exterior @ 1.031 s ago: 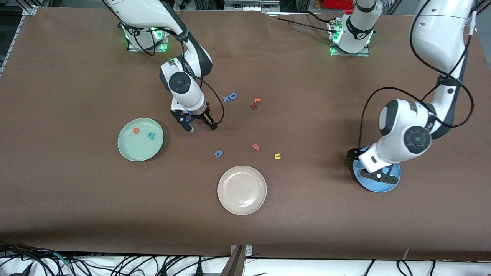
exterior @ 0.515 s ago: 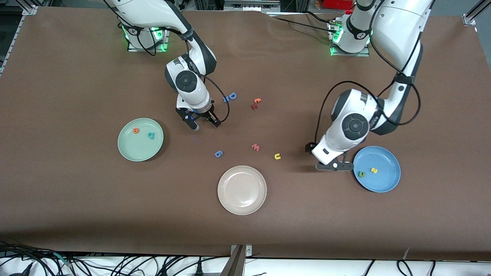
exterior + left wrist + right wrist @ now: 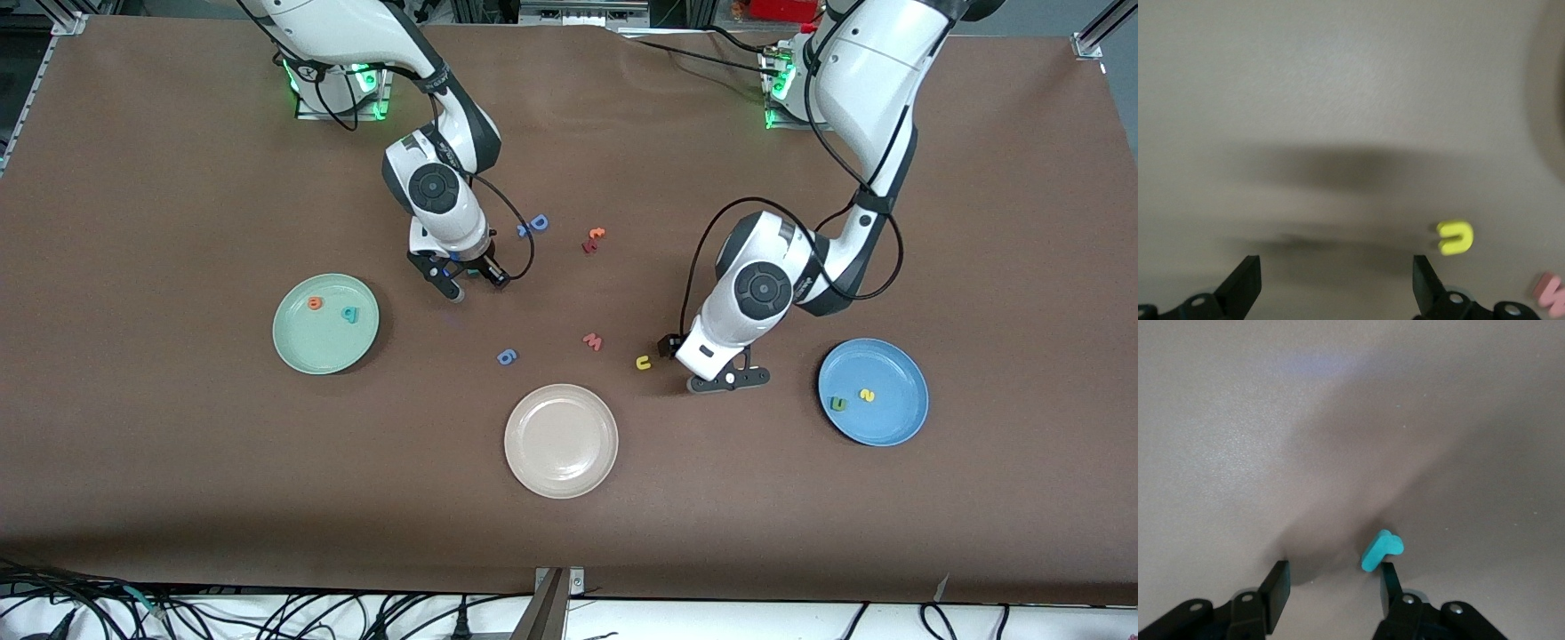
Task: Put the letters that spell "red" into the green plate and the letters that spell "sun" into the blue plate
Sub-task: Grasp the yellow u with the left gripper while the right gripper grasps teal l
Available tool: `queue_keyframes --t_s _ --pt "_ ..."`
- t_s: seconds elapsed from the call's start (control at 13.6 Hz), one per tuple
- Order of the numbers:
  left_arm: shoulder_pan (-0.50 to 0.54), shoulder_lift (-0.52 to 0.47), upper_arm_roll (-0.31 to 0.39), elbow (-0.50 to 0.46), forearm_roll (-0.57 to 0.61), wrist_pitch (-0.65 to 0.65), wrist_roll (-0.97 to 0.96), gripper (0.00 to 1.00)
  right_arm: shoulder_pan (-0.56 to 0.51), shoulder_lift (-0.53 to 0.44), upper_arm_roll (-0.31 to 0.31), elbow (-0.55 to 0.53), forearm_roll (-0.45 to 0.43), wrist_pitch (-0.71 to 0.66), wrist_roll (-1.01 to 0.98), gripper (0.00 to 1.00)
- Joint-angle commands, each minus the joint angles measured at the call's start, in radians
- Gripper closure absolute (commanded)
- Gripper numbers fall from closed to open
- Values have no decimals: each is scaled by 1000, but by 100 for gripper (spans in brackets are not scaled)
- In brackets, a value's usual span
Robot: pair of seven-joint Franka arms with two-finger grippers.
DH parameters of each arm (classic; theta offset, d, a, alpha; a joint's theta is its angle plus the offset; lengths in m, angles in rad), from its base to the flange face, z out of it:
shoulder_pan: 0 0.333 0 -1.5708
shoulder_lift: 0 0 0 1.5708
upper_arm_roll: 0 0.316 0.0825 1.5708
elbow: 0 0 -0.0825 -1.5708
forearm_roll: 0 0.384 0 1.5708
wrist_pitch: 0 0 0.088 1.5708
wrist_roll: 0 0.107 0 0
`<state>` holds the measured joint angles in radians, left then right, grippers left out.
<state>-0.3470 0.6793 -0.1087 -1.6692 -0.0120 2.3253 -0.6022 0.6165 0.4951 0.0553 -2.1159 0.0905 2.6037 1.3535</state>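
Brown desk (image 3: 178, 160) surface is seen under both arms, with cables along the edge nearest the front camera.

Green plate (image 3: 302, 342) is set toward the right arm's end; orange "e" (image 3: 315, 303) and teal "d" (image 3: 352, 312) are lying in it, apart from each other. Blue plate (image 3: 893, 427) is set toward the left arm's end; yellow "s" (image 3: 866, 395) and dark green "n" (image 3: 837, 404) are in it, side by side. Cream-white plate (image 3: 561, 441) is placed between the two, nearer the front camera.

Yellow "u" (image 3: 643, 362) is left on the desk, with pink "w" (image 3: 592, 341) near it. Blue "g" (image 3: 506, 356) is toward the green plate from the "w". Blue "D" (image 3: 536, 223) and a red-orange pair of letters (image 3: 593, 239) are farther from the camera.

Left claw (image 3: 711, 369) is held low over the desk just beside the "u" (image 3: 1455, 237), jaws spread wide, nothing between them; fingers (image 3: 1241, 287) are seen in the left wrist view with the "u" just outside one of them.

Right claw (image 3: 467, 280) is down at the desk between the green plate and the "D", jaws partly closed. Teal "r" (image 3: 1381, 549) is seen in the right wrist view tilted against the tip of one finger (image 3: 1390, 585); the other finger (image 3: 1276, 590) is apart from it. The "r" is not gripped.
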Motion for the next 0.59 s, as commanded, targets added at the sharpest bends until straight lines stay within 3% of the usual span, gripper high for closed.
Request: queue_keyframes --t_s 0.0,0.52 --pt "-33 63 9 94 -14 -4 -68 0 8 -15 -6 -27 -17 -10 -7 37" --pt "-93 147 15 195 -11 -3 -217 0 8 -39 -55 -38 -43 -117 -11 37"
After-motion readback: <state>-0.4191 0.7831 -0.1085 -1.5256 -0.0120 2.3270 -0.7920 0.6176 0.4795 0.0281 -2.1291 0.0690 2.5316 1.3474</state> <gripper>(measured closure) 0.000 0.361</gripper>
